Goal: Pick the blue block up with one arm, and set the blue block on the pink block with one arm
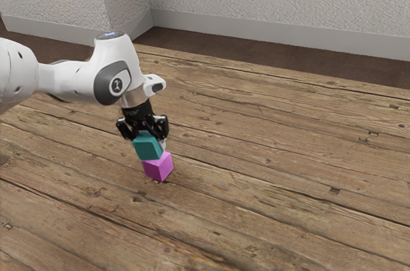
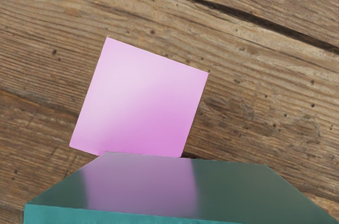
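Observation:
The block named blue looks teal (image 1: 148,147) and hangs in my black gripper (image 1: 143,135), whose fingers clasp it from two sides. Right below it, slightly toward the exterior view's right, the pink block (image 1: 158,166) rests on the wooden table (image 1: 288,175). The teal block's lower edge is close to the pink block's top; I cannot tell whether they touch. In the wrist view the teal block (image 2: 175,189) lies just under my hand and covers one edge of the pink block (image 2: 140,102), which is turned a little relative to it.
Bare wooden planks surround the two blocks on all sides. A brown floor strip and a white wall with a baseboard (image 1: 288,31) run behind the table's far edge.

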Robot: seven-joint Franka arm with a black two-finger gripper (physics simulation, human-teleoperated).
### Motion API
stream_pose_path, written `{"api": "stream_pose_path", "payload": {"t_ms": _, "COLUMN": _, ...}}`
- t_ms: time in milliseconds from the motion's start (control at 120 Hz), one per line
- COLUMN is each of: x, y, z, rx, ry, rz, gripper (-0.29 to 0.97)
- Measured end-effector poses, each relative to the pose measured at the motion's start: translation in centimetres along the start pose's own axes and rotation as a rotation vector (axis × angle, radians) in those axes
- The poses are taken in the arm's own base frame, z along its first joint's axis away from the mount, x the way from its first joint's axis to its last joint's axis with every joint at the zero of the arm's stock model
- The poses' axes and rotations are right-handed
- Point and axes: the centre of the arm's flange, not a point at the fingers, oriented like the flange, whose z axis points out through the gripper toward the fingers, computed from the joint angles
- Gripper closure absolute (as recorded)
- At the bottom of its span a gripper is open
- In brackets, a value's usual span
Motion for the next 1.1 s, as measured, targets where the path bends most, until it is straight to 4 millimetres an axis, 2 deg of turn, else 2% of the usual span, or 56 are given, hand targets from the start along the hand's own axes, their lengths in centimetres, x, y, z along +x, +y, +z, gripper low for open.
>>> {"api": "stream_pose_path", "payload": {"t_ms": 83, "x": 2.0, "y": 0.4, "z": 1.2, "rx": 0.005, "ry": -0.003, "rz": 0.010, "gripper": 0.36}}
{"api": "stream_pose_path", "payload": {"t_ms": 217, "x": 3.5, "y": -1.0, "z": 2.2, "rx": 0.008, "ry": -0.011, "rz": 0.006, "gripper": 0.37}}
{"api": "stream_pose_path", "payload": {"t_ms": 308, "x": 3.8, "y": -1.6, "z": 3.5, "rx": 0.015, "ry": -0.031, "rz": 0.022, "gripper": 0.36}}
{"api": "stream_pose_path", "payload": {"t_ms": 575, "x": 4.2, "y": -1.7, "z": 4.3, "rx": 0.017, "ry": -0.040, "rz": 0.120, "gripper": 0.34}}
{"api": "stream_pose_path", "payload": {"t_ms": 642, "x": 4.2, "y": -1.6, "z": 4.5, "rx": 0.017, "ry": -0.042, "rz": 0.142, "gripper": 0.35}}
{"api": "stream_pose_path", "payload": {"t_ms": 800, "x": 5.6, "y": -1.1, "z": 3.9, "rx": 0.013, "ry": -0.018, "rz": 0.187, "gripper": 0.35}}
{"api": "stream_pose_path", "payload": {"t_ms": 1042, "x": 5.7, "y": -1.0, "z": 4.5, "rx": 0.013, "ry": -0.024, "rz": 0.231, "gripper": 0.38}}
{"api": "stream_pose_path", "payload": {"t_ms": 1100, "x": 5.7, "y": -0.9, "z": 4.7, "rx": 0.000, "ry": -0.029, "rz": 0.231, "gripper": 0.31}}
